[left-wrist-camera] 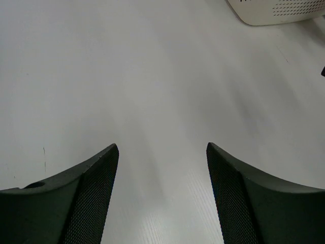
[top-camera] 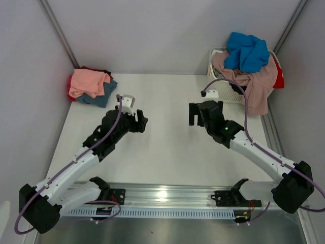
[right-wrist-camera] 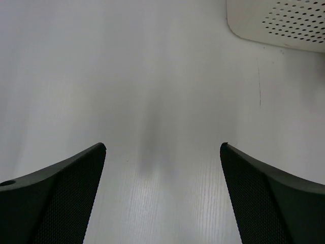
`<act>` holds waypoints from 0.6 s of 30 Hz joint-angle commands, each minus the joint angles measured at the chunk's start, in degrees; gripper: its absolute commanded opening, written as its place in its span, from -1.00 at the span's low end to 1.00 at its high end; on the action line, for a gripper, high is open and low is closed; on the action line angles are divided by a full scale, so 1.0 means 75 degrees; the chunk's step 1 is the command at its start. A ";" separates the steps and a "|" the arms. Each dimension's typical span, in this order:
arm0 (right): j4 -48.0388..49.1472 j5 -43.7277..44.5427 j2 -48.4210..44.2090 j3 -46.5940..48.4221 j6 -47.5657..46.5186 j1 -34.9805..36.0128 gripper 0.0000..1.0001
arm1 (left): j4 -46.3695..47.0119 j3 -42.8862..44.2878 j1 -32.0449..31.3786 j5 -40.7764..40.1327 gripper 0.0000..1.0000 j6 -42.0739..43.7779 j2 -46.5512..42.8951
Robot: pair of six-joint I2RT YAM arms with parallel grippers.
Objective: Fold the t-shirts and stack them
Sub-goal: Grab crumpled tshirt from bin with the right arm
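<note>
Holding my left gripper (left-wrist-camera: 161, 146) and right gripper (right-wrist-camera: 162, 145) spread wide, empty, presumably readied to fetch the bright blue cloth t-shirt (top-camera: 248, 51).

- The left arm (top-camera: 76, 162) rises from its base at the near left corner of the surface (top-camera: 167, 157) and slants toward the middle.
- The left hand (top-camera: 138, 122) points right and away. Its dark fingers (left-wrist-camera: 91, 188) are parted, with nothing between them.
- The right arm (top-camera: 259, 152) stretches from the near right corner toward the middle.
- The right hand (top-camera: 194, 114) points left, empty, its fingers (right-wrist-camera: 264, 198) spread wider than the left's.
- The two hands stand well apart, roughly level with each other.
</note>
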 commanded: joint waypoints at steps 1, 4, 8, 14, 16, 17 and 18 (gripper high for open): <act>0.0263 -0.0090 -0.0092 0.0218 -0.0052 0.0046 0.97 | 0.0186 -0.0024 -0.0083 -0.0027 0.48 0.0133 -0.0189; 0.0322 -0.0137 -0.0244 0.0124 -0.0099 0.0046 0.98 | 0.0198 -0.0012 -0.0107 0.0031 0.48 0.0121 -0.0212; 0.0322 -0.0126 -0.0338 0.0054 -0.0158 0.0046 0.99 | 0.0221 -0.0036 -0.0130 0.0067 0.48 0.0133 -0.0259; 0.0532 -0.0126 -0.0421 -0.0098 -0.0274 0.0046 0.99 | 0.0268 -0.0071 -0.0200 0.0125 0.48 0.0180 -0.0317; 0.0638 0.0154 -0.0141 0.0064 -0.0403 0.0046 0.99 | 0.0315 -0.0082 -0.0235 0.0149 0.48 0.0192 -0.0318; 0.0580 0.0689 0.0023 0.0216 -0.0439 0.0046 0.99 | 0.0350 -0.0106 -0.0247 0.0149 0.48 0.0192 -0.0318; 0.0440 0.1031 0.0211 0.0392 -0.0543 0.0035 0.99 | 0.0327 -0.0083 -0.0270 0.0079 0.47 0.0192 -0.0294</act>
